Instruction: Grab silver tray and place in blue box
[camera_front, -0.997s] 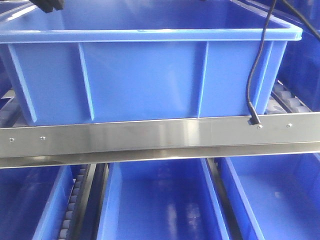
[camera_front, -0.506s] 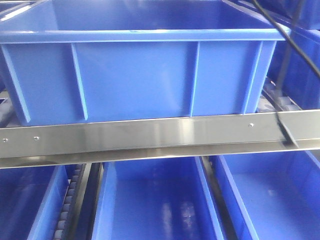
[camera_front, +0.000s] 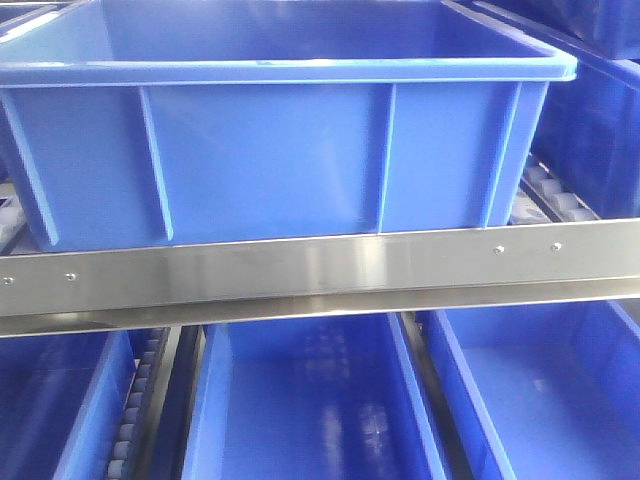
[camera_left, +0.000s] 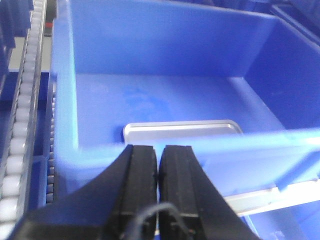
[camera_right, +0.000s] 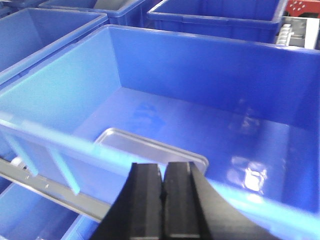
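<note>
Both the left gripper and the right gripper hang pressed together, empty, outside the near wall of the blue box. Beyond, the silver tray lies flat on its floor toward 6 o'clock. It looks light, stiff and slick; its flared rim seems the best hold.

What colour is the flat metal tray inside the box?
Silver; the silver tray shows best in the right wrist view.
</note>
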